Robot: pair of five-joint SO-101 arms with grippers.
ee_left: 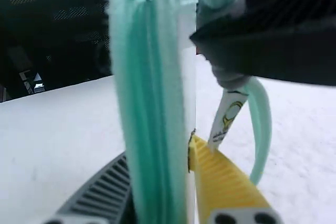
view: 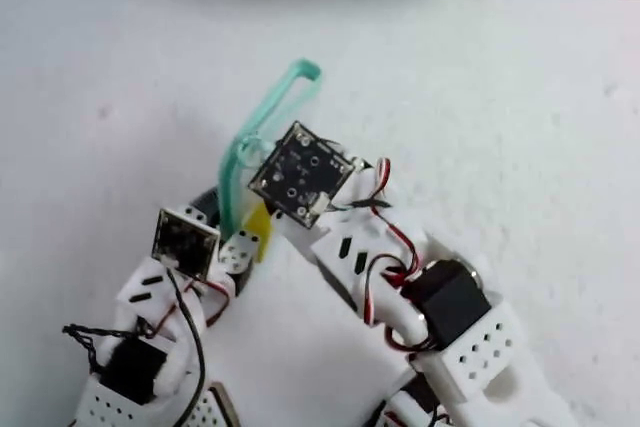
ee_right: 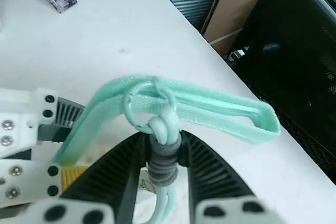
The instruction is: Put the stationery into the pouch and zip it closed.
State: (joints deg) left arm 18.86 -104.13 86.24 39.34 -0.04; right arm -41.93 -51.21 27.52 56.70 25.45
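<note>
Pouch (view: pixel 262 122) held on edge, clamped in left gripper (ee_left: pixel 157 150) as anchor, zip pull (ee_right: pixel 160 163) pinched tight by right gripper (ee_right: pixel 160 140), evidently so as to draw it shut.

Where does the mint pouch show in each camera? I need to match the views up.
High view: pouch edge-on at centre, just beyond both wrists.
Left wrist view: pouch fills the middle, close up.
Right wrist view: pouch loops across the middle.
Shared landmark: yellow claw finger beside it.
</note>
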